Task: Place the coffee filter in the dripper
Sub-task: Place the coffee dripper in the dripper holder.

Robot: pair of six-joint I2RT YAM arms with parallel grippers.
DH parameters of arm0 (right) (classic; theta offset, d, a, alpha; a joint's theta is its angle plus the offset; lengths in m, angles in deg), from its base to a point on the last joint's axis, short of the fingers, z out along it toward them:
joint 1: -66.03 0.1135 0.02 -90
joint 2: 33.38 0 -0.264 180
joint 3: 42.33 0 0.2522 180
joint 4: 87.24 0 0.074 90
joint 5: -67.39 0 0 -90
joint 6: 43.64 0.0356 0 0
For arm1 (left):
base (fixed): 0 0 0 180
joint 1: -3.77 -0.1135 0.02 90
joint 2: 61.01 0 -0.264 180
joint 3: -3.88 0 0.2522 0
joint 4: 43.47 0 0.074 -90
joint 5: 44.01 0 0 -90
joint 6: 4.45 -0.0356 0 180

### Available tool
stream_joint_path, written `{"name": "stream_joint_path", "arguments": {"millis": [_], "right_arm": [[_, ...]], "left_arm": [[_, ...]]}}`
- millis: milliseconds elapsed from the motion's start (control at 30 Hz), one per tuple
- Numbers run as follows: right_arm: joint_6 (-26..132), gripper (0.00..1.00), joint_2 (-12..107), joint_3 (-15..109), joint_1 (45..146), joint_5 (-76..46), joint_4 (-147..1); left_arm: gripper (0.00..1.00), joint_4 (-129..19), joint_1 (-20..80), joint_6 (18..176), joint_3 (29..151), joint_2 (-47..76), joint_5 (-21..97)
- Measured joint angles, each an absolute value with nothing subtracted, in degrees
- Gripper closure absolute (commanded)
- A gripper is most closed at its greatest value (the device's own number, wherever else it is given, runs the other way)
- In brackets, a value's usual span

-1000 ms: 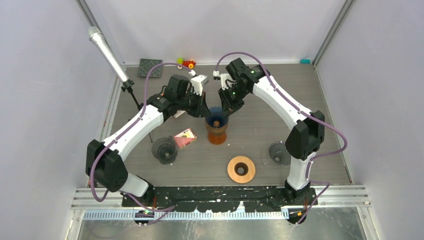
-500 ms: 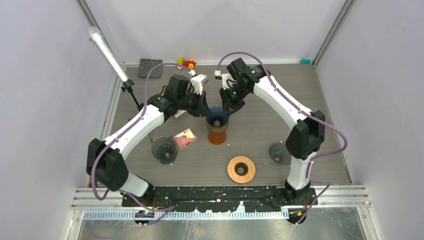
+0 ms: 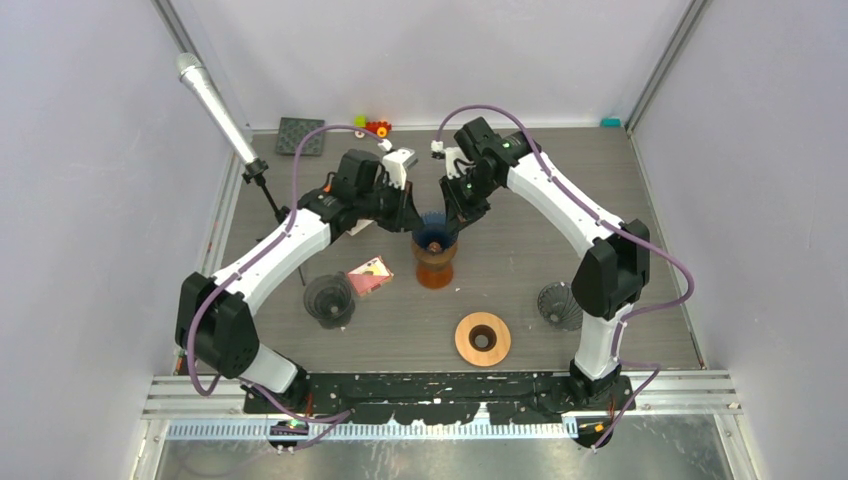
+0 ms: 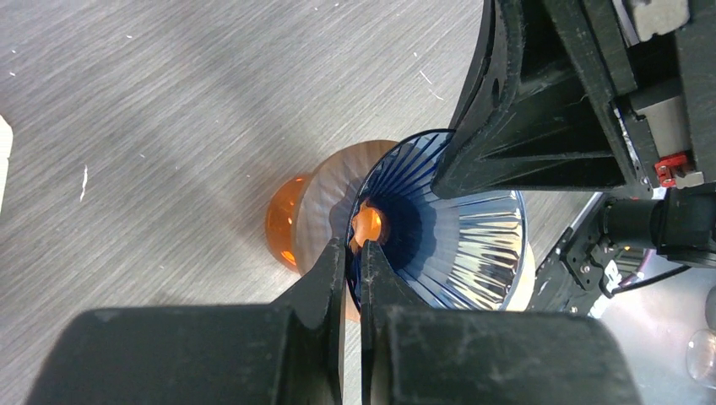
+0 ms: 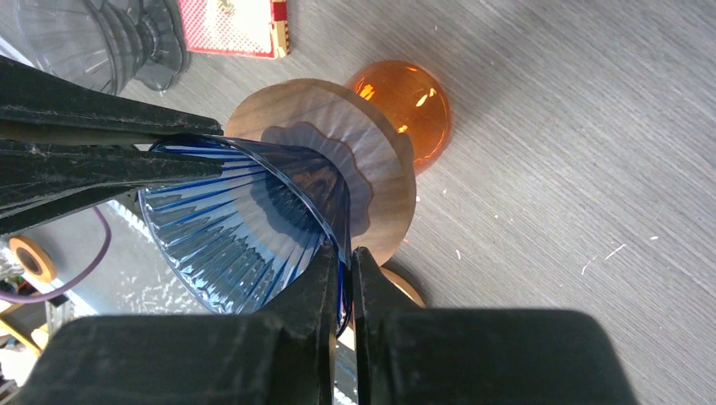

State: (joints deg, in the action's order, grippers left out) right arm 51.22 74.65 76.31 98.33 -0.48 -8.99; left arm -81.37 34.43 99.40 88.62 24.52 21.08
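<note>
Barely shifted since a second ago. Kept left gripper (image 4: pixel 353 246) and right gripper (image 5: pixel 342 256) shut on opposite rim edges of the blue ribbed cone (image 4: pixel 460 245), over the wooden collar (image 5: pixel 376 143) on the amber carafe (image 5: pixel 407 99). Judged light, thin-walled, stiff, slick, probably brittle; best gripped at the rim.

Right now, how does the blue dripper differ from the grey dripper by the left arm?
The blue dripper is blue, the grey dripper smoky grey. The blue dripper is pinched at its rim by the left gripper and right gripper over the orange carafe; the grey dripper stands untouched. Both are ribbed cones.
</note>
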Motion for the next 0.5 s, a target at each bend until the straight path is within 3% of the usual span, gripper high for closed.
{"name": "stream_joint_path", "arguments": {"millis": [333, 400, 500], "right_arm": [[51.55, 0.99, 73.97, 75.29, 99.31, -3.43, -10.48], [51.55, 0.94, 73.90, 75.31, 99.35, -3.59, -10.48], [51.50, 0.79, 73.88, 75.75, 99.42, -3.63, -10.08]], "left_arm": [[1.00, -78.94, 34.36, 98.59, 87.25, 24.81, 21.32], [1.00, -79.38, 34.36, 98.46, 87.66, 24.59, 21.32], [0.98, -80.45, 34.41, 98.00, 88.38, 24.66, 21.54]]}}
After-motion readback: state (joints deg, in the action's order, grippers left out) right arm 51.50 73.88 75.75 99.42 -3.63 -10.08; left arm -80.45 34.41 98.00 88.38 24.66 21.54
